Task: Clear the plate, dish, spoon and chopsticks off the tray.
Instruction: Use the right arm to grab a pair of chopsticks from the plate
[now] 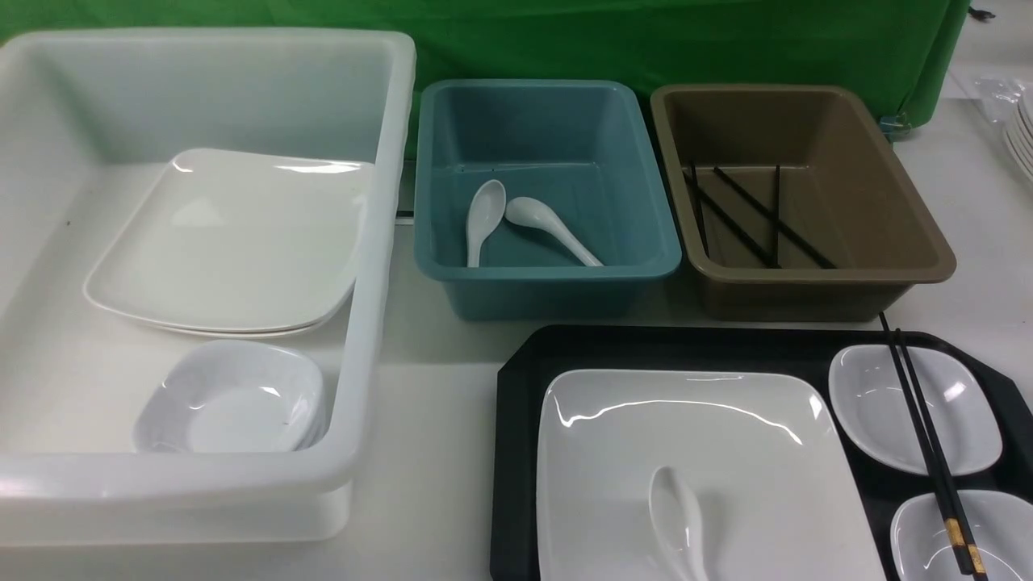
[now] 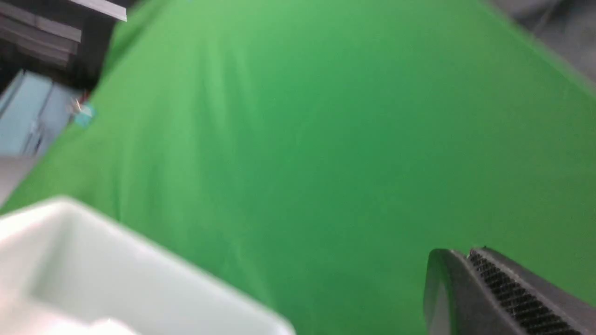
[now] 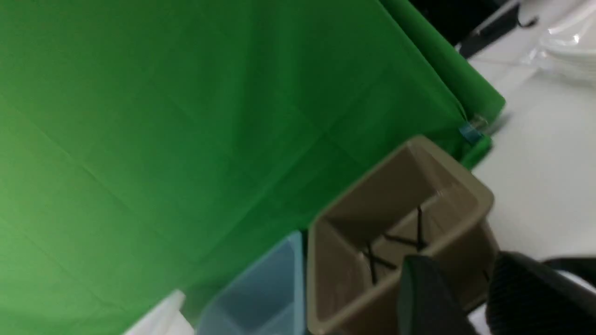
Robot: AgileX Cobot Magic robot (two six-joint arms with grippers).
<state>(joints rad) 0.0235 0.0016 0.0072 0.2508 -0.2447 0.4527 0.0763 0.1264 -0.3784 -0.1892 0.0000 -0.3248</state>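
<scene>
Spoon lay on the plate in the near-right tray; chopsticks crossed two dishes at its right. No item was in hand: left gripper had jaws closed, right gripper part-open, both empty. Next move probably called for descending onto the spoon.

The front view's lower edge cuts off the tray, the plate, the handle of the spoon, the nearest small dish and the thick ends of the chopsticks. The white tub runs off left. Both wrist views are blurred.
</scene>
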